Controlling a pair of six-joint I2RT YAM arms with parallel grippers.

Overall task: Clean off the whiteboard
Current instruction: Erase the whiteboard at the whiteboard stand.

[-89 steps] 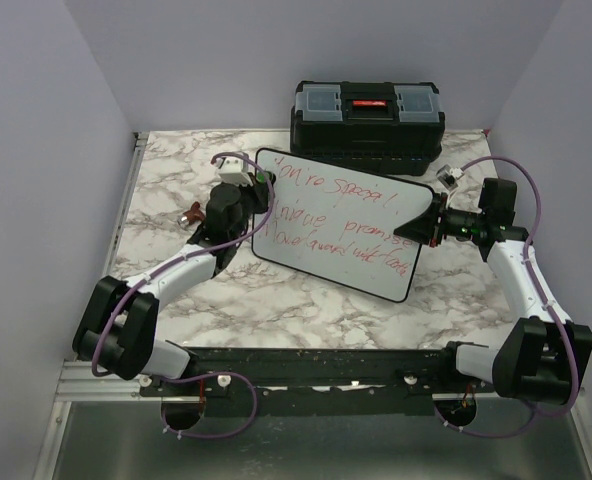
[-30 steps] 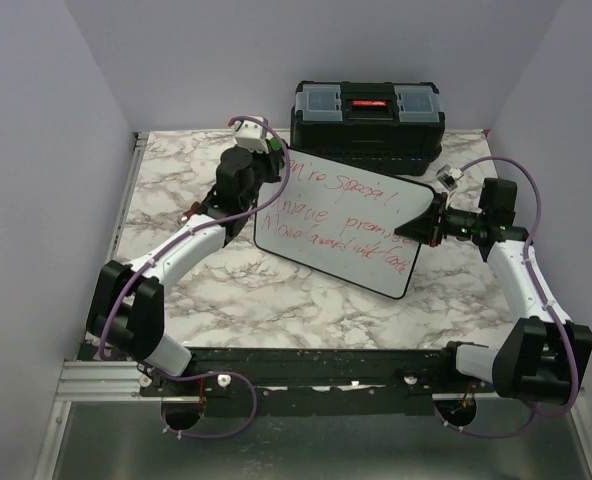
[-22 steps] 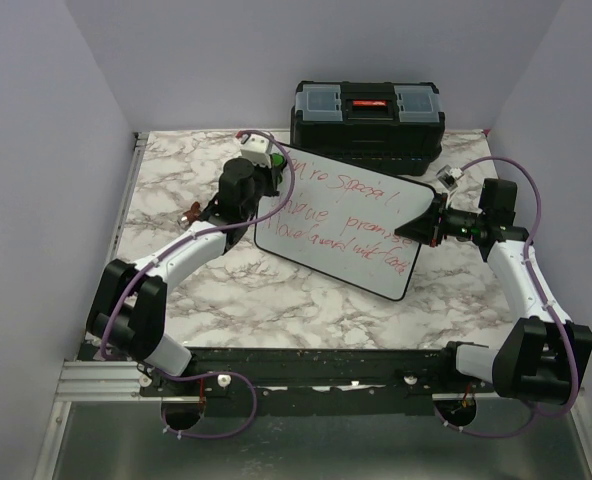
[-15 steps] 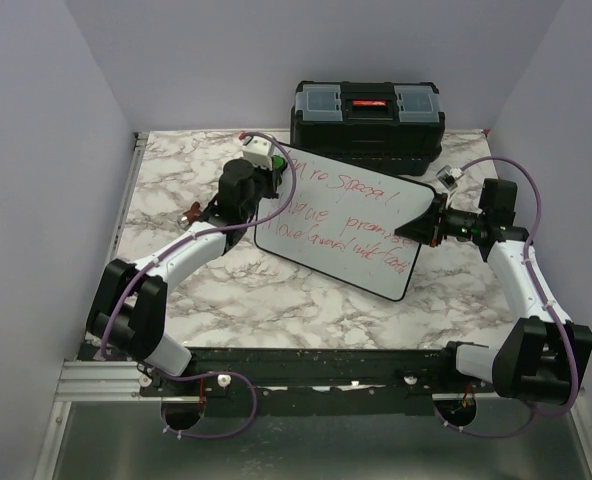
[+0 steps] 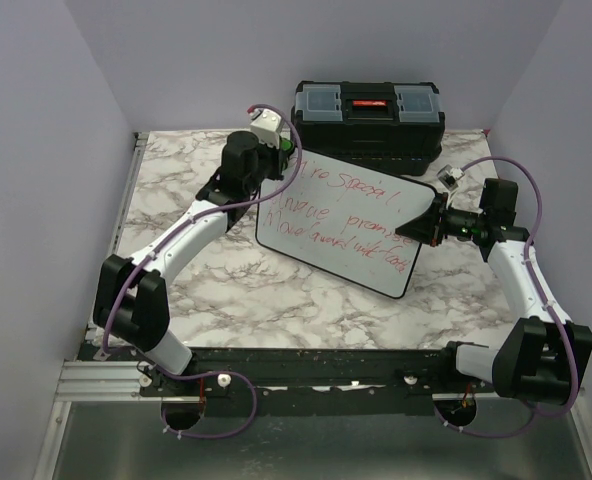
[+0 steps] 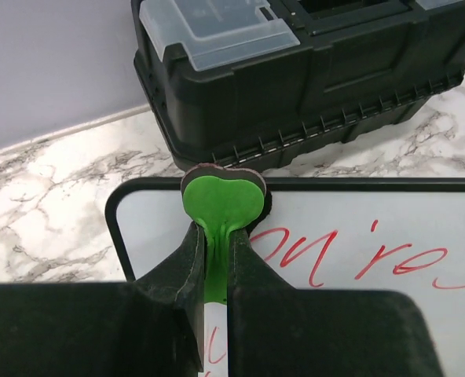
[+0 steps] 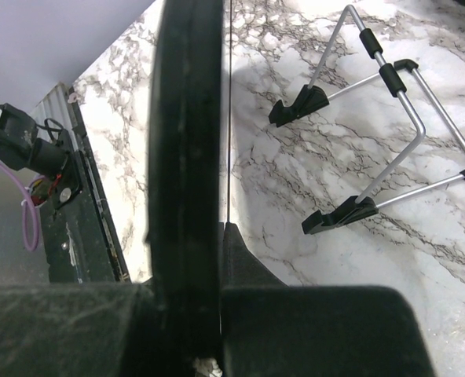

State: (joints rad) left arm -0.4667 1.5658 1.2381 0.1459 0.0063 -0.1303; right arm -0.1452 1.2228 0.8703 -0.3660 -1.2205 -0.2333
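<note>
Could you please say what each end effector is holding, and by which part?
The left end effector pinches the green eraser by its stem; the right end effector clamps the whiteboard by its right edge.

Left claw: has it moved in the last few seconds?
Yes. The left claw, gripping a green eraser, has travelled back toward the toolbox, reaching the whiteboard's far-left corner.

The whiteboard point(image 5: 346, 222) is clamped at its right edge by the right gripper point(image 5: 413, 229) and is seen askew over the table point(image 5: 176, 190), covered in red writing. The left gripper point(image 5: 279, 156) is placed at the board's far left corner, with a green pad point(image 5: 286, 148) at its tip. A toolbox point(image 5: 368, 115) is set just behind.
</note>
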